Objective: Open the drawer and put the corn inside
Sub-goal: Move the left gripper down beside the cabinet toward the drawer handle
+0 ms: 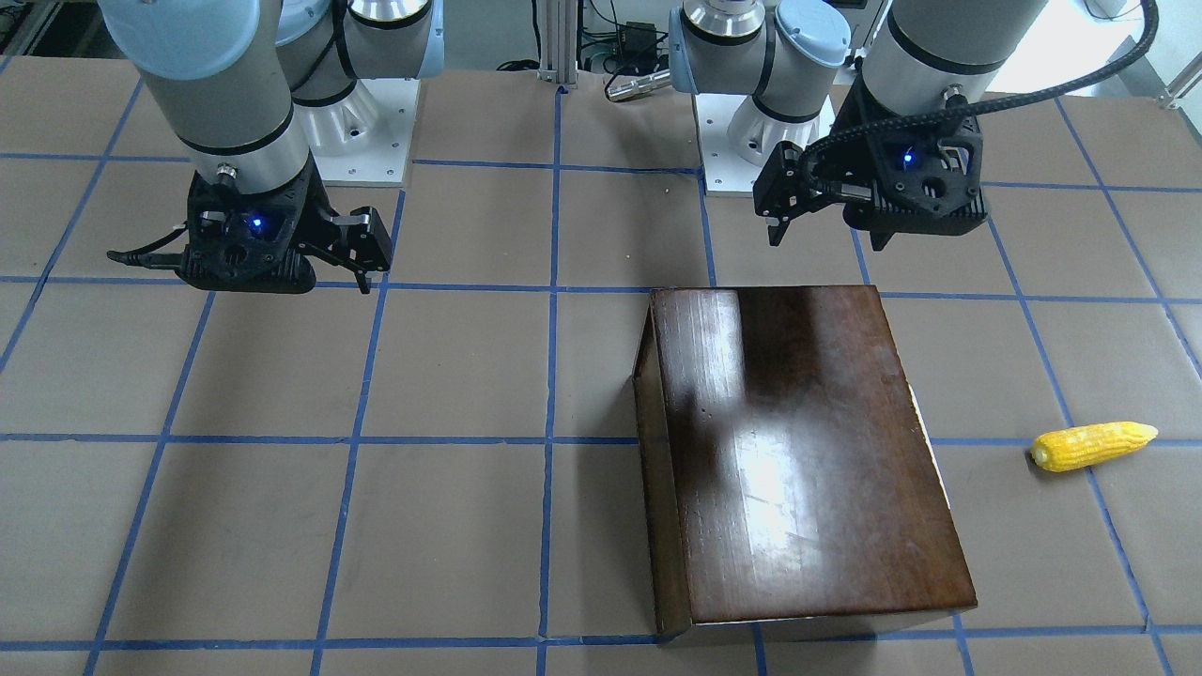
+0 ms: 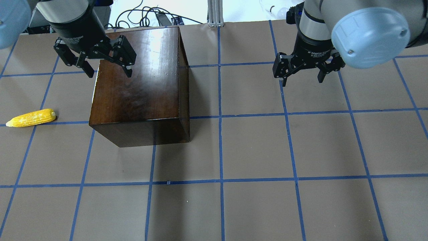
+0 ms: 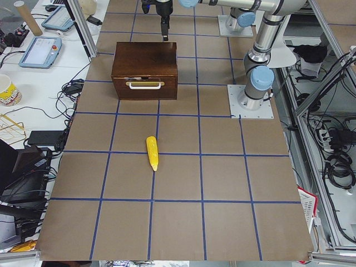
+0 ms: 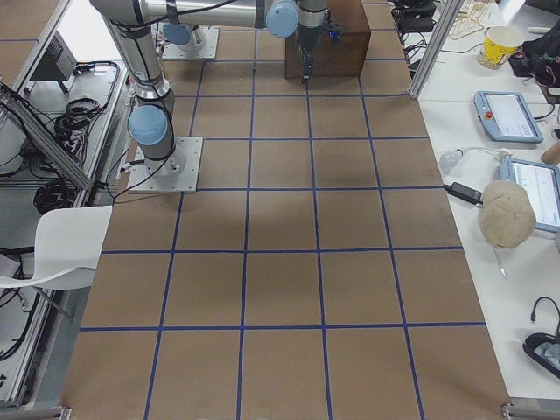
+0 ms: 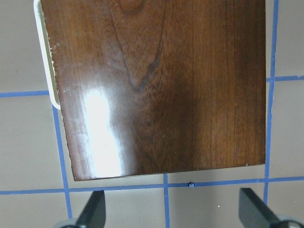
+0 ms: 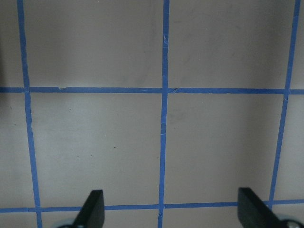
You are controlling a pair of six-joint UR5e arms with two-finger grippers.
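Observation:
The glossy dark-brown wooden box [image 2: 140, 77] stands on the table; it also shows in the front view [image 1: 798, 451]. Its drawer [image 3: 144, 89] is shut, with a white handle [image 3: 144, 85] on the front panel, facing the robot's left. The yellow corn [image 2: 31, 117] lies on the table left of the box, apart from it, and shows in the front view [image 1: 1094, 446] and the left side view [image 3: 152, 153]. My left gripper [image 2: 108, 72] is open and empty, high above the box near its robot-side edge [image 5: 173, 213]. My right gripper [image 2: 302, 80] is open and empty above bare table [image 6: 172, 209].
The table [image 2: 254, 150] is brown with a grid of blue tape lines. The two arm bases [image 1: 366, 131] stand at the robot's side. Cables and devices lie beyond the table's edges.

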